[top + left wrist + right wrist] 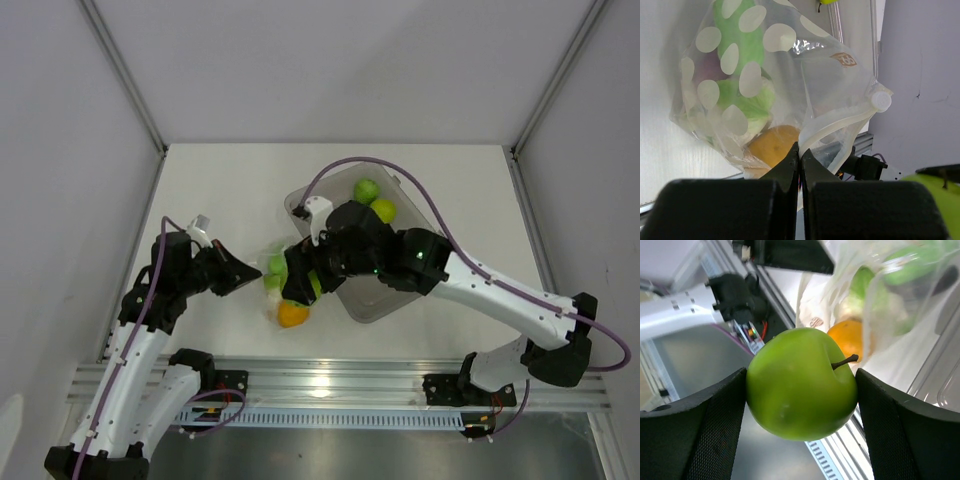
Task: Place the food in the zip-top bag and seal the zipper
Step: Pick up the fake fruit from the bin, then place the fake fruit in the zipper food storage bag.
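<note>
Top external view, and the white table point(230, 180) fills the floor of it, with the grey bin point(378, 303) as our marker right of centre. The right arm point(500, 290) stretches across the top of that bin, and the left arm point(150, 310) reaches in from the side well away from the bin. Just beside the bin's left edge sits the zip-top bag point(272, 290), clear film printed with white spots, bulging with green pieces and a pale one. The right gripper point(802, 390) is at the bin's left edge, right up against the bag, with its two dark fingers clamped on either side of a green apple point(800, 385), stem pointing towards the bag. The left gripper point(799, 150) is on the side of the bag away from the bin, fingertips pressed together and pinching the bag's film at its edge. In the left wrist view the zipper point(840, 122) shows as a pale strip curving away from those pinched tips along the bag's mouth. Inside the bag, at the end nearest the arm bases, sits the orange citrus point(292, 314), glowing through the plastic. Back in the far corner of the bin lie two green fruits point(367, 189), side by side and touching, one a shade yellower than the other.
</note>
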`<act>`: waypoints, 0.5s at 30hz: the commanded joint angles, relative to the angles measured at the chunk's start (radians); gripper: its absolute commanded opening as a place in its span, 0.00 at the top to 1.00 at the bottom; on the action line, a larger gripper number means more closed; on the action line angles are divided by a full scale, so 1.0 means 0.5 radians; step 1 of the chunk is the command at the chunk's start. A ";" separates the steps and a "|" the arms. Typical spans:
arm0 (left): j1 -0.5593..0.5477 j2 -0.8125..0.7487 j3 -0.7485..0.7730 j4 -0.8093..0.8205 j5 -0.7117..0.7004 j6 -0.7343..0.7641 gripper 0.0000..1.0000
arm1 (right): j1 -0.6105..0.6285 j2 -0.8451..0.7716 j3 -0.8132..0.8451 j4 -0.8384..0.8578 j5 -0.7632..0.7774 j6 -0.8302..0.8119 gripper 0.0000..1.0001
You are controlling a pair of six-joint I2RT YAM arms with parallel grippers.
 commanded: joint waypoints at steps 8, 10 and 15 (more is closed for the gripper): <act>-0.004 -0.013 0.105 -0.026 0.014 0.011 0.99 | 0.237 0.489 0.336 -0.244 0.329 -0.278 0.75; -0.004 -0.013 0.108 -0.029 0.023 0.014 0.99 | 0.240 0.545 0.357 -0.238 0.387 -0.293 0.75; -0.004 -0.019 0.105 -0.042 0.011 0.020 0.99 | 0.231 0.701 0.416 -0.226 0.501 -0.321 0.72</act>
